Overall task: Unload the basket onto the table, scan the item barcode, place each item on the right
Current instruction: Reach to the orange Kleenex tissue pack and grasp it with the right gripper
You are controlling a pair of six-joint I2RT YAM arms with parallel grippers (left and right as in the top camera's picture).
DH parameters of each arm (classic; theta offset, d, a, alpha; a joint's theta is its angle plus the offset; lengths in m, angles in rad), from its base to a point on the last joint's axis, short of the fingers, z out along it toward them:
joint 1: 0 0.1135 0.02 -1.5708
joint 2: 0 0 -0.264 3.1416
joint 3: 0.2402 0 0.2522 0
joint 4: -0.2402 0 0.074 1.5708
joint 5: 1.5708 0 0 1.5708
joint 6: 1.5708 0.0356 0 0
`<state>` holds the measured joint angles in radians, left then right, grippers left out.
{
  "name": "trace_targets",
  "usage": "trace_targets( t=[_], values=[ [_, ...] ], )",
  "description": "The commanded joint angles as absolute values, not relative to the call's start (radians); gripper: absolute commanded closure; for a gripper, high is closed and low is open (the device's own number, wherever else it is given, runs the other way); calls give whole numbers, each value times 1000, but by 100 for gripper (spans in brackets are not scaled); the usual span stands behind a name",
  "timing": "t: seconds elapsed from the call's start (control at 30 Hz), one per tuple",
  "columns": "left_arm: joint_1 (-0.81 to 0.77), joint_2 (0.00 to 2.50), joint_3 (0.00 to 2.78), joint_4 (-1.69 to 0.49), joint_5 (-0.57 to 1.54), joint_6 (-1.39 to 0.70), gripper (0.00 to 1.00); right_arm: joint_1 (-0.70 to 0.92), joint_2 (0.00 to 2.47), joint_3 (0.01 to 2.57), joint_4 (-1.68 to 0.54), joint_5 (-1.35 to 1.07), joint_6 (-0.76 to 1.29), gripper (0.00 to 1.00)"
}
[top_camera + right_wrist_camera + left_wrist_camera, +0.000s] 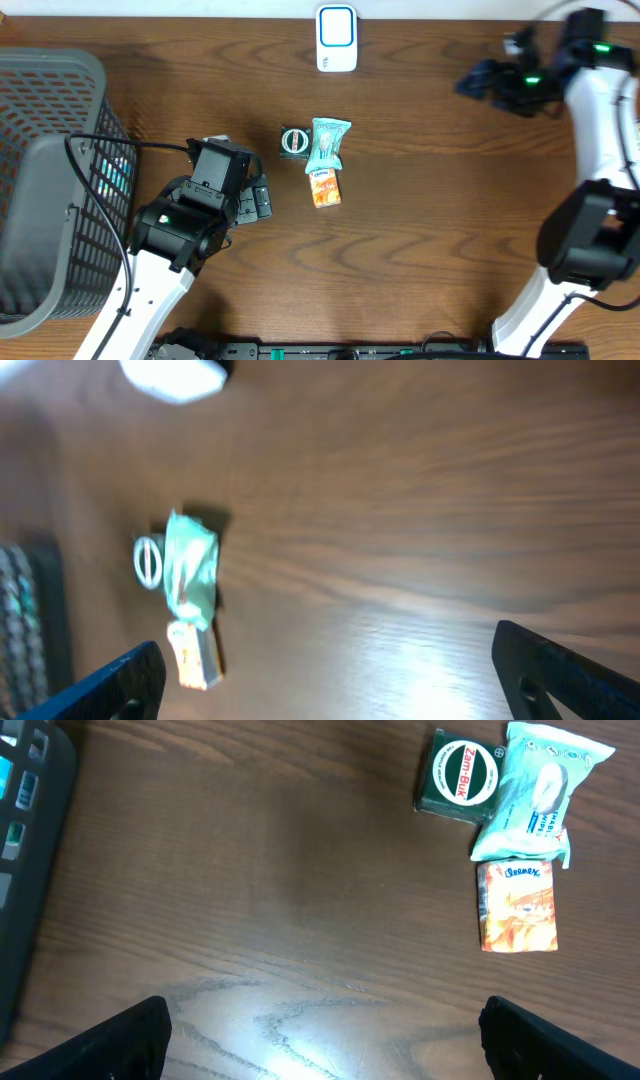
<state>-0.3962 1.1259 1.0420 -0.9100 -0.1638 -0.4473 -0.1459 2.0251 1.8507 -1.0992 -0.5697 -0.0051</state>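
Observation:
Three items lie together mid-table: a dark green Zam-Buk tin, a teal wipes packet partly over it, and an orange Kleenex pack just below. No barcode shows on any of them. A white scanner stands at the table's far edge. My left gripper is open over bare wood, left of the items. My right gripper is open and empty, far to the right of them. The right wrist view is blurred.
A grey mesh basket fills the left side of the table, its dark wall showing at the left edge of the left wrist view. Brown wood lies between both grippers and the items.

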Motion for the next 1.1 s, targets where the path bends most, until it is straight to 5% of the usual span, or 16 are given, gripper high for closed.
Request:
trace_targets(
  t=[0.0,0.53,1.07],
  values=[
    [-393,1130,1046,-912,-180,-445,2,-37,2050,1848,-1126,-451,-20,1],
    [-393,1130,1046,-912,-181,-445,2,419,2241,1847,-1226,-416,-21,1],
    [-393,1130,1046,-912,-181,-445,2,500,2177,1848,-1253,-456,-12,1]
  ],
)
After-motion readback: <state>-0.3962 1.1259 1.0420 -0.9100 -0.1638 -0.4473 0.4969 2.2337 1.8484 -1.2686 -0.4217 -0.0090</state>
